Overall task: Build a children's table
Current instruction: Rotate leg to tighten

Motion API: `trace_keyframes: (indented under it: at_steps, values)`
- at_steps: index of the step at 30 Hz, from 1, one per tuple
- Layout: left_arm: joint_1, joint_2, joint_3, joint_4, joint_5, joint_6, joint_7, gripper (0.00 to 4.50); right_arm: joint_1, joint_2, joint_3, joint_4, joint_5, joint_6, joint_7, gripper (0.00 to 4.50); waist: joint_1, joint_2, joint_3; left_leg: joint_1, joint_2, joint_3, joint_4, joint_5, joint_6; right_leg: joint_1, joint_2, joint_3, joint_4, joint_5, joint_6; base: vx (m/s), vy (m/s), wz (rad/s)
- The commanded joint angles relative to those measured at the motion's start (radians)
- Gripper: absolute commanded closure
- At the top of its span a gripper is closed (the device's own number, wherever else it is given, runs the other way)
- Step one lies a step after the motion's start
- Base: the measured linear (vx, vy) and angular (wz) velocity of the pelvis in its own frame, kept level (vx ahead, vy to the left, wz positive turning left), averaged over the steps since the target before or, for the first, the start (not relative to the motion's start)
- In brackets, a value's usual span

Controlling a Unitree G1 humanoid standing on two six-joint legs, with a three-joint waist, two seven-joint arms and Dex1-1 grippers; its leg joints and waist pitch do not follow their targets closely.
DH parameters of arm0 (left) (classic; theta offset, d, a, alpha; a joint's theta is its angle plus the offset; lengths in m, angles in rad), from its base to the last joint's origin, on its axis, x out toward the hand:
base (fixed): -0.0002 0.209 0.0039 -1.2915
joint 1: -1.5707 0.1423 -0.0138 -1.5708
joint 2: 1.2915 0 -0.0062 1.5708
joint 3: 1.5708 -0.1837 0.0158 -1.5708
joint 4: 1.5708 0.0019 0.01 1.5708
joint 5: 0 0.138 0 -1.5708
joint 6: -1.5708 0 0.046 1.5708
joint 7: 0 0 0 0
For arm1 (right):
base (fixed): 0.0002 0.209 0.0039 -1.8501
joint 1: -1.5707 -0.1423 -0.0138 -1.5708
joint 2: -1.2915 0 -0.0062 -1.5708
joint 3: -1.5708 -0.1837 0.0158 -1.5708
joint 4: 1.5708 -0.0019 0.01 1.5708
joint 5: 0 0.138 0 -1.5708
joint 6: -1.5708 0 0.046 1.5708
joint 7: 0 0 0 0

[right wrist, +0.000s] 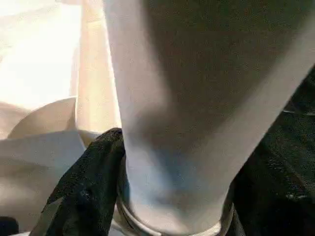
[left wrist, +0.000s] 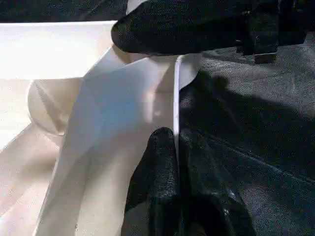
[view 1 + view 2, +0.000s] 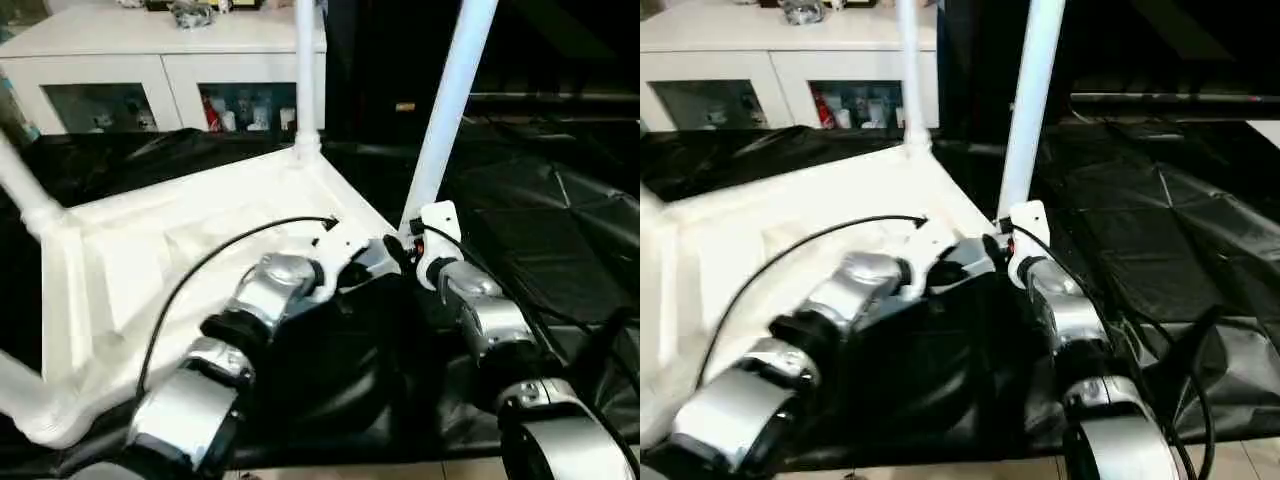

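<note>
The tabletop [image 3: 190, 250] lies upside down on the black counter [image 3: 560, 240], three legs seated. The fourth leg [image 3: 450, 110] stands tilted in the socket at the tabletop's corner nearest the robot's right. Risk: a leg pressed home off-axis may jam, or pop out and tip. The right gripper [image 1: 162, 196] has its jaws spread around the leg's base (one finger [image 1: 88, 187] lies against it). The left gripper [image 2: 176, 167], jaws narrow, pinches the rim beside it, both forearms reaching forward and converging.
</note>
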Motion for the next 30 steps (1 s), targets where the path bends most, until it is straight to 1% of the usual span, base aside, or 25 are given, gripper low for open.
trace_keyframes:
  at_steps: [1,2,3,5,6,7,8,9,10,11,12,13,14,15,16,17,18,19,22,23,24,25,27,28,30]
  values:
    - [-0.008,-0.017,-0.006,0.015,-0.005,-0.054,0.007,4.5,0.018,0.057,0.035,0.02,0.014,0.002,0.062,1.02,-0.004,-0.014,-0.047,0.016,0.056,-0.04,-0.088,-0.366,0.011,0.017,-0.054,0.036,-0.089,-0.386,-0.178,0.0,0.0,0.0]
    - [-0.005,-0.01,-0.007,0.014,-0.005,-0.058,0.0,4.5,0.018,0.054,0.033,0.019,0.014,-0.004,0.059,0.9,-0.004,-0.013,-0.047,0.014,0.058,-0.04,-0.089,-0.357,0.016,0.019,-0.054,0.037,-0.086,-0.372,-0.182,0.0,0.0,0.0]
    - [0.003,0.01,-0.012,0.006,-0.004,-0.073,-0.024,4.5,0.018,0.036,0.031,0.007,0.014,-0.021,0.076,0.77,-0.005,-0.016,-0.048,0.014,0.057,-0.039,-0.088,-0.351,0.02,0.02,-0.054,0.036,-0.085,-0.368,-0.187,0.0,0.0,0.0]
    - [0.011,0.029,-0.014,-0.001,-0.003,-0.089,-0.045,4.5,0.02,0.024,0.031,-0.004,0.019,-0.025,0.097,0.63,-0.005,-0.015,-0.048,0.012,0.057,-0.038,-0.087,-0.34,0.029,0.021,-0.056,0.037,-0.085,-0.366,-0.192,0.0,0.0,0.0]
    - [0.03,0.069,-0.018,-0.015,-0.005,-0.122,-0.108,4.5,0.032,-0.016,0.044,-0.048,0.027,-0.022,0.182,0.46,-0.004,-0.017,-0.048,0.011,0.058,-0.038,-0.087,-0.33,0.035,0.022,-0.056,0.037,-0.085,-0.361,-0.194,0.0,0.0,0.0]
    - [0.03,0.069,-0.018,-0.015,-0.005,-0.122,-0.108,4.5,0.032,-0.016,0.044,-0.048,0.027,-0.022,0.182,0.46,-0.002,-0.018,-0.048,0.011,0.058,-0.037,-0.086,-0.323,0.039,0.024,-0.055,0.036,-0.085,-0.358,-0.193,0.0,0.0,0.0]
    - [0.042,0.095,-0.02,-0.023,-0.009,-0.148,-0.156,4.5,0.046,-0.053,0.064,-0.081,0.024,-0.023,0.256,0.46,-0.001,-0.017,-0.049,0.011,0.059,-0.035,-0.085,-0.308,0.049,0.024,-0.056,0.038,-0.083,-0.339,-0.198,0.0,0.0,0.0]
    - [0.05,0.108,-0.023,-0.029,-0.012,-0.169,-0.186,4.5,0.055,-0.074,0.076,-0.099,0.02,-0.02,0.291,0.46,0.0,-0.022,-0.05,0.011,0.059,-0.034,-0.084,-0.299,0.055,0.025,-0.056,0.038,-0.083,-0.331,-0.2,0.0,0.0,0.0]
    - [0.064,0.133,-0.028,-0.042,-0.021,-0.207,-0.248,4.5,0.076,-0.12,0.106,-0.129,0.001,-0.021,0.355,0.46,0.004,-0.023,-0.05,0.003,0.059,-0.036,-0.083,-0.265,0.07,0.033,-0.057,0.037,-0.078,-0.304,-0.205,0.0,0.0,0.0]
    - [0.068,0.141,-0.031,-0.045,-0.021,-0.211,-0.263,4.5,0.084,-0.136,0.118,-0.141,-0.002,-0.026,0.384,0.46,0.006,-0.02,-0.05,0.007,0.062,-0.032,-0.082,-0.25,0.079,0.029,-0.057,0.038,-0.077,-0.285,-0.21,0.0,0.0,0.0]
    - [0.088,0.181,-0.041,-0.066,-0.033,-0.223,-0.354,4.5,0.136,-0.216,0.17,-0.215,-0.005,-0.052,0.539,0.46,0.009,-0.02,-0.051,0.007,0.063,-0.031,-0.08,-0.243,0.086,0.031,-0.054,0.036,-0.073,-0.271,-0.217,0.0,0.0,0.0]
    - [0.09,0.185,-0.04,-0.07,-0.037,-0.22,-0.366,4.5,0.143,-0.224,0.171,-0.227,0.002,-0.048,0.558,0.46,0.016,-0.019,-0.051,0.007,0.067,-0.029,-0.079,-0.227,0.093,0.032,-0.055,0.037,-0.068,-0.249,-0.221,0.0,0.0,0.0]
    - [0.093,0.191,-0.038,-0.076,-0.044,-0.216,-0.383,4.5,0.151,-0.236,0.173,-0.243,0.01,-0.043,0.583,0.46,0.018,-0.017,-0.051,0.008,0.069,-0.027,-0.079,-0.225,0.096,0.03,-0.054,0.037,-0.066,-0.237,-0.231,0.0,0.0,0.0]
    - [0.095,0.194,-0.036,-0.079,-0.049,-0.212,-0.393,4.5,0.156,-0.242,0.172,-0.253,0.017,-0.038,0.597,0.46,0.021,-0.016,-0.055,0.006,0.07,-0.028,-0.077,-0.195,0.1,0.033,-0.054,0.037,-0.058,-0.193,-0.246,0.0,0.0,0.0]
    - [0.104,0.2,-0.028,-0.104,-0.08,-0.193,-0.446,4.5,0.166,-0.254,0.161,-0.278,0.038,-0.022,0.629,0.46,0.022,-0.016,-0.055,0.006,0.07,-0.028,-0.077,-0.185,0.102,0.032,-0.053,0.037,-0.055,-0.174,-0.256,0.0,0.0,0.0]
    - [0.112,0.206,-0.031,-0.122,-0.093,-0.188,-0.48,4.5,0.169,-0.258,0.156,-0.289,0.051,-0.01,0.643,0.46,0.024,-0.016,-0.057,0.006,0.07,-0.027,-0.074,-0.161,0.109,0.033,-0.052,0.036,-0.05,-0.131,-0.272,0.0,0.0,0.0]
    - [0.121,0.211,-0.034,-0.14,-0.105,-0.178,-0.512,4.5,0.172,-0.261,0.153,-0.298,0.06,-0.001,0.658,0.46,0.027,-0.014,-0.06,0.006,0.071,-0.027,-0.071,-0.137,0.115,0.034,-0.054,0.036,-0.043,-0.088,-0.288,0.0,0.0,0.0]
    - [0.123,0.213,-0.035,-0.146,-0.108,-0.176,-0.521,4.5,0.173,-0.262,0.153,-0.301,0.062,0.002,0.662,0.46,0.026,-0.016,-0.062,0.003,0.069,-0.026,-0.067,-0.109,0.128,0.035,-0.051,0.035,-0.036,-0.041,-0.301,0.0,0.0,0.0]
    - [0.129,0.215,-0.033,-0.154,-0.113,-0.183,-0.549,4.5,0.176,-0.278,0.178,-0.312,0.064,0.015,0.694,0.46,0.028,-0.015,-0.065,0.003,0.067,-0.023,-0.062,-0.096,0.146,0.033,-0.052,0.036,-0.033,-0.01,-0.311,0.0,0.0,0.0]
    - [0.129,0.216,-0.033,-0.155,-0.112,-0.186,-0.551,4.5,0.177,-0.281,0.183,-0.312,0.062,0.02,0.699,0.62,0.03,-0.013,-0.067,0.003,0.068,-0.023,-0.059,-0.081,0.153,0.032,-0.05,0.036,-0.03,0.008,-0.313,0.0,0.0,0.0]
    - [0.129,0.216,-0.033,-0.154,-0.111,-0.187,-0.552,4.5,0.177,-0.281,0.186,-0.307,0.056,0.014,0.697,0.72,0.03,-0.014,-0.063,-0.001,0.067,-0.022,-0.058,-0.083,0.157,0.029,-0.049,0.036,-0.03,0.003,-0.313,0.0,0.0,0.0]
    - [0.127,0.216,-0.031,-0.153,-0.109,-0.188,-0.549,4.5,0.175,-0.273,0.18,-0.301,0.059,0.014,0.692,0.72,0.03,-0.016,-0.062,-0.002,0.066,-0.021,-0.058,-0.097,0.154,0.028,-0.051,0.035,-0.033,-0.017,-0.311,0.0,0.0,0.0]
    - [0.125,0.215,-0.03,-0.155,-0.109,-0.183,-0.551,4.5,0.173,-0.264,0.171,-0.297,0.061,0.013,0.692,0.95,0.029,-0.015,-0.058,0.0,0.067,-0.023,-0.063,-0.156,0.123,0.027,-0.052,0.036,-0.042,-0.114,-0.294,0.0,0.0,0.0]
    - [0.128,0.217,-0.03,-0.162,-0.11,-0.177,-0.554,4.5,0.174,-0.261,0.17,-0.301,0.061,0.018,0.699,0.95,0.028,-0.016,-0.056,0.0,0.068,-0.024,-0.067,-0.184,0.105,0.026,-0.052,0.037,-0.046,-0.156,-0.284,0.0,0.0,0.0]
    - [0.13,0.219,-0.03,-0.167,-0.111,-0.174,-0.557,4.5,0.176,-0.26,0.17,-0.304,0.061,0.02,0.701,1.07,0.026,-0.016,-0.055,0.002,0.068,-0.026,-0.069,-0.201,0.087,0.025,-0.052,0.039,-0.048,-0.187,-0.272,0.0,0.0,0.0]
